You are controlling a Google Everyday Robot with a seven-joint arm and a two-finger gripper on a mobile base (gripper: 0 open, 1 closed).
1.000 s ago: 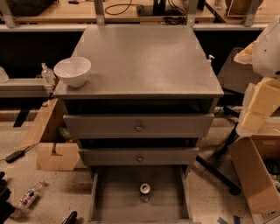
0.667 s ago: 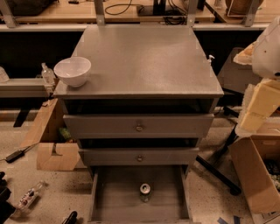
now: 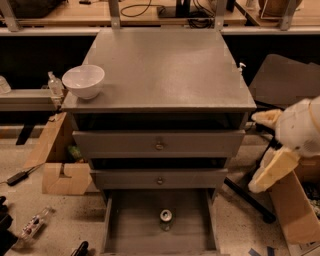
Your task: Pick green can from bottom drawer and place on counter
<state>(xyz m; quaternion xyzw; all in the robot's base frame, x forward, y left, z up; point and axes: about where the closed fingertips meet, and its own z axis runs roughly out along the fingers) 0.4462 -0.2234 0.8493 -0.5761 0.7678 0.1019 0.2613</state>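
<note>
Closest to me, the bottom drawer (image 3: 135, 225) is pulled open, its flat grey floor in full view. The green can (image 3: 165, 218) stands upright on that floor, roughly midway between the side walls and touching neither; I see its silver top more than its green side.

Off to the right, level with the upper drawers and well apart from the can, the gripper (image 3: 269, 145) hangs outside the cabinet. Its two cream fingers stand spread, one above the other, with nothing between them.

On the floor to the left lie a cardboard box (image 3: 62, 177) and a small bottle (image 3: 35, 222) on its side.

Above the open drawer sit two shallower drawers: the lower knobbed drawer (image 3: 200, 179) and the upper knobbed drawer (image 3: 200, 144), both pushed in.

Above them is the counter (image 3: 165, 70), grey and speckled. A white bowl (image 3: 84, 81) sits upright near its front left corner.

Farthest back, a wooden table (image 3: 75, 14) runs across the frame, carrying cables (image 3: 142, 7).
</note>
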